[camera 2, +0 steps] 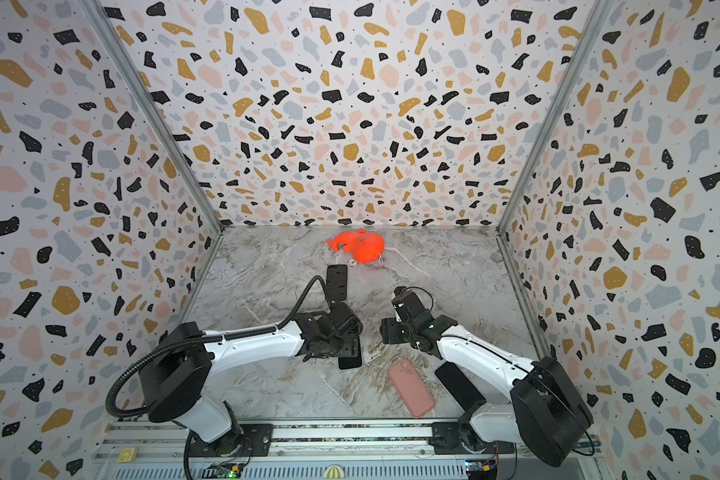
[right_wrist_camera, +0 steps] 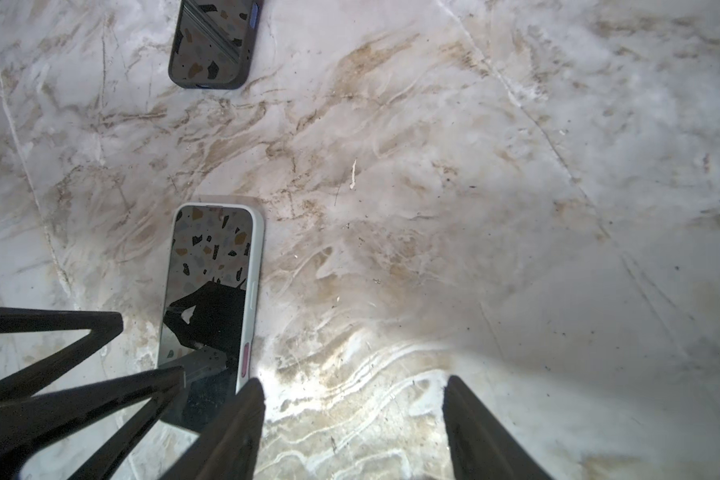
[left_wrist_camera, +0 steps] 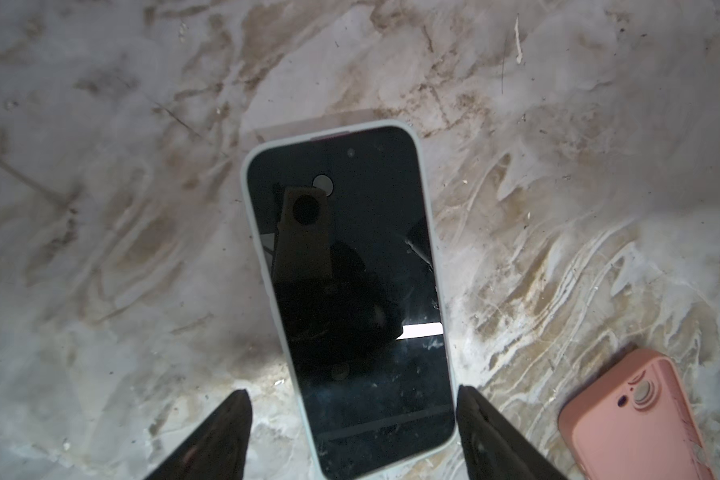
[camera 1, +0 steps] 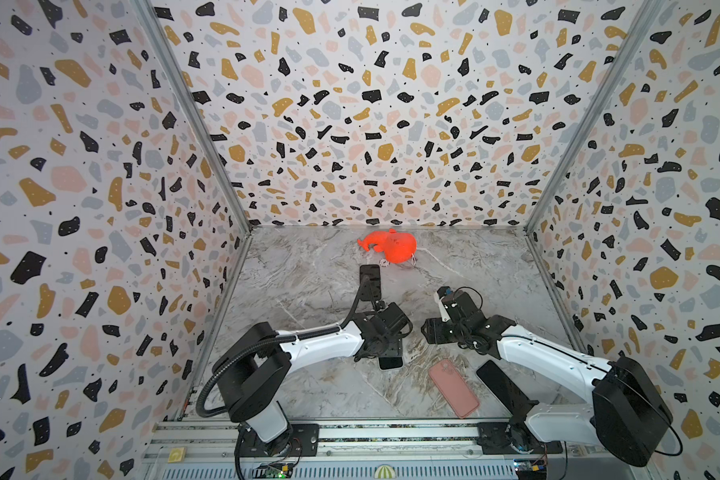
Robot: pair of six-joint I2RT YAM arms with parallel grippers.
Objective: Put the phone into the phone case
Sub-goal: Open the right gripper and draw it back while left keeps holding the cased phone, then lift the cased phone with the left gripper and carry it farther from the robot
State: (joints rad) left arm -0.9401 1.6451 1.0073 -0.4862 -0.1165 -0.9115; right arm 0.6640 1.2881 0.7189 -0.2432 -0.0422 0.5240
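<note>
Closest to me, at the front edge of the marbled desk (camera 1: 308, 266), a pink case (camera 1: 454, 387) lies flat with its back up. Just beside it a dark, phone-shaped slab (camera 1: 500, 384) runs partly under the right arm.

A little further in lies the phone (left_wrist_camera: 350, 299), flat on the desk with its dark screen up. It is seated in the pale phone case (right_wrist_camera: 257, 257), whose rim runs all round the glass. In both top views only its near end shows from under the left wrist.

The left claw (left_wrist_camera: 352, 390) hangs low over that end with its fingers (left_wrist_camera: 225, 432) spread wider than the phone. One finger is close against the case's edge, while the other stands clear of it with bare desk between, so nothing is gripped.

The right claw (right_wrist_camera: 354, 380) is just to the right of the phone, fingers apart, with only marble between them. Its nearer finger overlaps the phone's corner in the wrist view, and I cannot tell whether it touches.

Beyond the two wrists a second, black phone (camera 1: 370, 282) lies flat, well apart from the first. Farthest back, near the speckled rear wall, sits a bright orange toy (camera 1: 389, 246).
</note>
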